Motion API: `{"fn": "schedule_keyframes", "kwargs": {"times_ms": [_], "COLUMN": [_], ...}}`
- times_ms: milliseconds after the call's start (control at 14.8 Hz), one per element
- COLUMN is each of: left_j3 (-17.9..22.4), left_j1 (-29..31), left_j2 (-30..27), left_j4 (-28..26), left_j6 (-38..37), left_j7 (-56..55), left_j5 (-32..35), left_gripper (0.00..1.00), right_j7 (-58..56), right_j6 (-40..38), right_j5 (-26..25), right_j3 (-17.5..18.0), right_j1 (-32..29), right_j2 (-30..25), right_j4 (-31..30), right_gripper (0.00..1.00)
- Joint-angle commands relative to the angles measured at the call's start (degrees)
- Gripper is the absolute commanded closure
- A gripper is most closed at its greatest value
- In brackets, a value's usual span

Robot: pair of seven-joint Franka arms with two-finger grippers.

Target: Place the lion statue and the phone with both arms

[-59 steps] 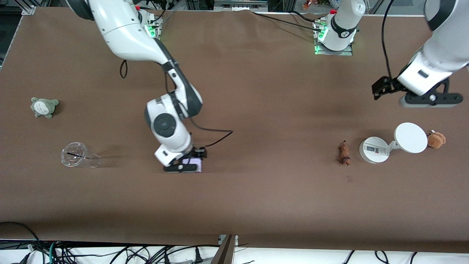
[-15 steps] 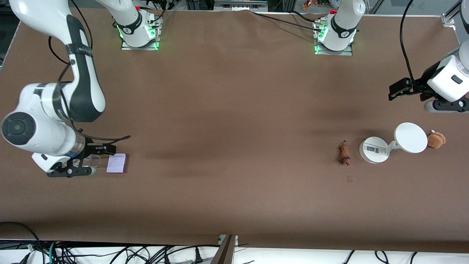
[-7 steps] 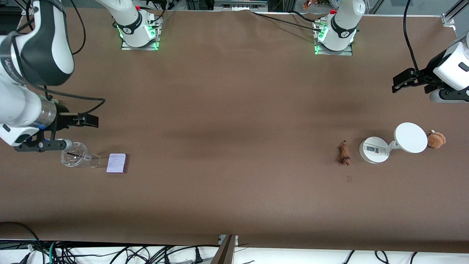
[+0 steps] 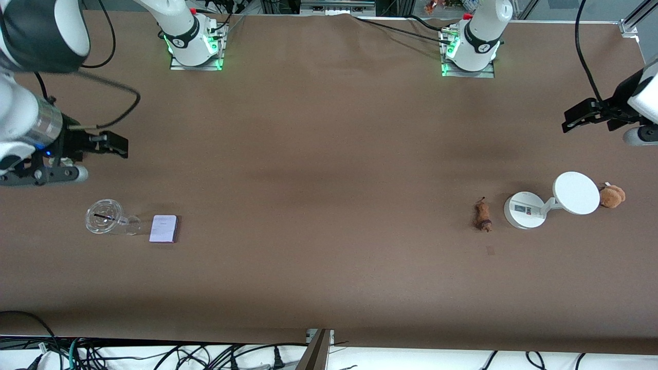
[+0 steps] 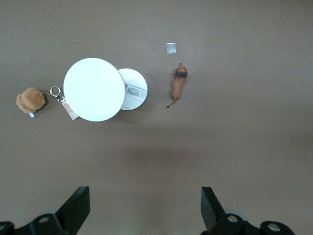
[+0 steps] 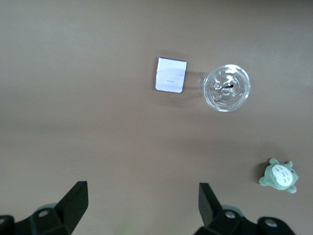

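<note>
The phone (image 4: pixel 163 228) (image 6: pixel 170 75), a pale lavender slab, lies flat on the brown table beside a clear cup (image 4: pixel 105 217) at the right arm's end. The lion statue (image 4: pixel 482 216) (image 5: pixel 179 84), slim and orange-brown, lies beside the white stand's base (image 4: pixel 524 209) at the left arm's end. My right gripper (image 4: pixel 43 176) (image 6: pixel 142 203) hangs open and empty at the table's edge, apart from the phone. My left gripper (image 4: pixel 640 136) (image 5: pixel 145 208) is open and empty too, high over the table's edge, away from the lion statue.
The stand's white disc (image 4: pixel 576 192) (image 5: pixel 94 89) has a brown plush keychain (image 4: pixel 611 196) (image 5: pixel 30 100) beside it. A grey-green plush (image 6: pixel 279 176) sits under the right gripper. A small pale patch (image 5: pixel 171 48) marks the table near the lion statue.
The right arm has drawn up and away from the phone toward its end of the table, leaving the phone beside the cup. The left arm has drifted slightly outward.
</note>
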Motion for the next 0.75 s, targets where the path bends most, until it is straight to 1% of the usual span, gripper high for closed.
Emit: {"fn": "schedule_keyframes", "kwargs": {"times_ms": [0, 68, 203, 339, 475, 678], "left_j3": [-0.29, -0.55, -0.55, -0.55, -0.2, -0.82], "left_j1": [0.82, 0.73, 0.82, 0.82, 1.0, 0.3], "left_j2": [0.92, 1.45, 1.55, 1.46, 1.46, 2.43], "left_j4": [0.84, 1.45, 1.9, 2.51, 3.04, 3.04], "left_j6": [-0.91, -0.82, -0.9, -0.82, -0.82, -0.82], "left_j7": [0.09, -0.26, -0.18, -0.18, 0.35, -1.22], "left_j5": [-0.65, -0.57, -0.3, -0.04, 0.05, -0.3], "left_gripper": [0.0, 0.0, 0.0, 0.0, 0.0, 0.0], "right_j7": [-0.54, -0.54, -1.68, -2.13, -2.04, -2.04], "right_j6": [-0.85, -1.38, -1.74, -2.79, -3.24, -3.06], "right_j5": [-0.33, -0.15, -0.32, -0.15, -0.59, -0.59], "right_j3": [1.71, 1.71, 2.15, 2.33, 2.33, 2.33], "right_j1": [-2.57, -3.18, -3.63, -3.19, -3.19, -3.1], "right_j2": [-8.11, -9.17, -9.27, -7.61, -7.08, -6.63], "right_j4": [-5.58, -6.11, -6.37, -5.5, -4.27, -4.27], "right_gripper": [0.0, 0.0, 0.0, 0.0, 0.0, 0.0]}}
